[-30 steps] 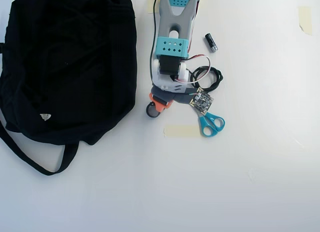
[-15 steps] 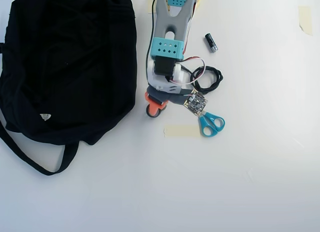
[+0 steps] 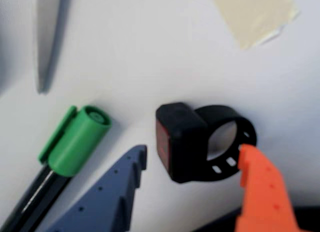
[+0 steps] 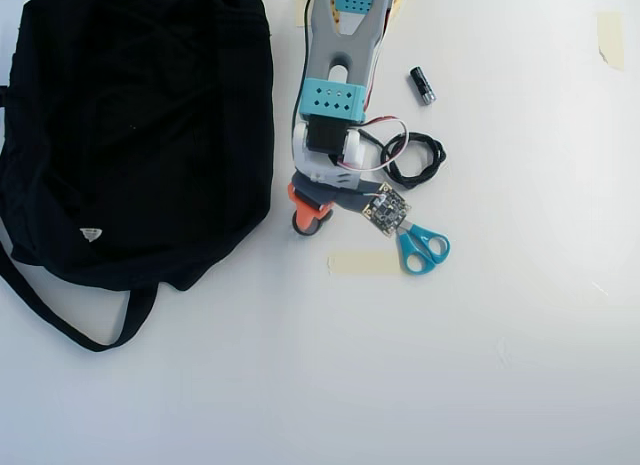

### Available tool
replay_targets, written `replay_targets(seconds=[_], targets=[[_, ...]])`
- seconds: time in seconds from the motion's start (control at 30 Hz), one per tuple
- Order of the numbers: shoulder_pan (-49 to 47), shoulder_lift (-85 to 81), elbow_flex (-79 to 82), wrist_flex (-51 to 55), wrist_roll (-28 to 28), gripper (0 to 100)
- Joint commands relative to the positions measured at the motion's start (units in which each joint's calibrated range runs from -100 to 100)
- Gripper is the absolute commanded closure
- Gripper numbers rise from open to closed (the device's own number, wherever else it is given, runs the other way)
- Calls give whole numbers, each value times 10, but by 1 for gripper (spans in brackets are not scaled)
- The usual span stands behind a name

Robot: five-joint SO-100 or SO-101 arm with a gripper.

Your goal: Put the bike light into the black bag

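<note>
Just right of the black bag (image 4: 135, 135), the bike light (image 3: 197, 142) sits on the table between the gripper's (image 3: 192, 157) spread-open fingers, so I'd say it's mid-grab and next needs to squeeze, lift, then swing bagward.

The overhead camera looks straight down on the white table (image 4: 300, 385) from well above, taking in the black bag (image 4: 130, 135) at ten o'clock and the arm entering from twelve. The wrist camera rides low, very close to the tabletop, facing down past the end effector (image 3: 192, 154). Both views share the bike light (image 3: 192, 142) (image 4: 303, 223) and a beige tape strip (image 3: 252, 15) (image 4: 362, 263).
</note>
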Motion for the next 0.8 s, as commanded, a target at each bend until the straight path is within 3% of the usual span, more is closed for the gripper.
replay_targets(seconds=[0.0, 0.5, 0.67, 0.77], targets=[[4, -4, -4, 4, -2, 76], [2, 38, 5, -3, 4, 77], [3, 37, 5, -3, 4, 98], [3, 37, -3, -3, 5, 98]])
